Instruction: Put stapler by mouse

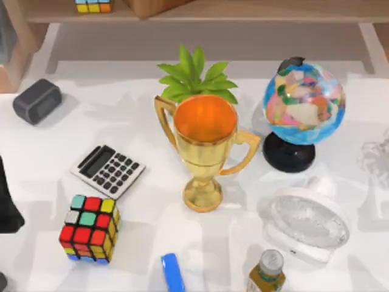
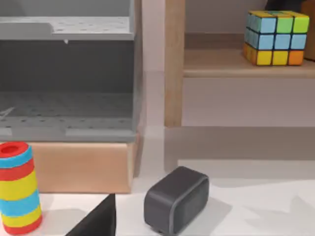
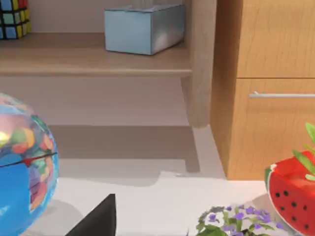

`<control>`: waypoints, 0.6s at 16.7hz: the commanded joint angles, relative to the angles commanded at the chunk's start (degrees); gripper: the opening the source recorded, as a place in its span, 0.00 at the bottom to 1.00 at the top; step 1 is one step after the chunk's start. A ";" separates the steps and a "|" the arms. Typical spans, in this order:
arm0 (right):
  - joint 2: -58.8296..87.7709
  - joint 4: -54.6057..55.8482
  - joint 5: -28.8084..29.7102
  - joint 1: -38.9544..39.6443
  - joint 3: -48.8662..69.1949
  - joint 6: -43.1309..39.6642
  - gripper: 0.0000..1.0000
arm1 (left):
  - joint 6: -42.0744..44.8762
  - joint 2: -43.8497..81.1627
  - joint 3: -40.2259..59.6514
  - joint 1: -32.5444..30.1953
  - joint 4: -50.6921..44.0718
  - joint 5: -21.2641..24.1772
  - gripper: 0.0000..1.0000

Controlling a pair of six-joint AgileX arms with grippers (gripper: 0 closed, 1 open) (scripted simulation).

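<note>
The stapler (image 1: 172, 272) is a narrow bright blue bar lying flat at the table's front edge, just right of a Rubik's cube (image 1: 89, 228). The mouse is out of view. My left arm (image 1: 7, 204) is a dark shape at the table's left edge, well left of the stapler and apart from it. A dark piece of my left gripper (image 2: 96, 221) juts into the left wrist view, with nothing seen in it. A similar dark piece of my right gripper (image 3: 96, 220) sits low in the right wrist view, near the globe (image 3: 22, 164).
A gold trophy (image 1: 205, 143) and green plant (image 1: 196, 79) stand mid-table. Around them are a calculator (image 1: 108, 171), a dark grey box (image 1: 37, 100), a globe (image 1: 302, 103), a white round fan-like object (image 1: 307, 222) and a bottle (image 1: 267, 272). Shelves line the back.
</note>
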 joint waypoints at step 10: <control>0.00 0.00 0.00 0.00 0.00 0.00 1.00 | -11.26 18.11 17.04 -15.63 -9.78 -1.01 1.00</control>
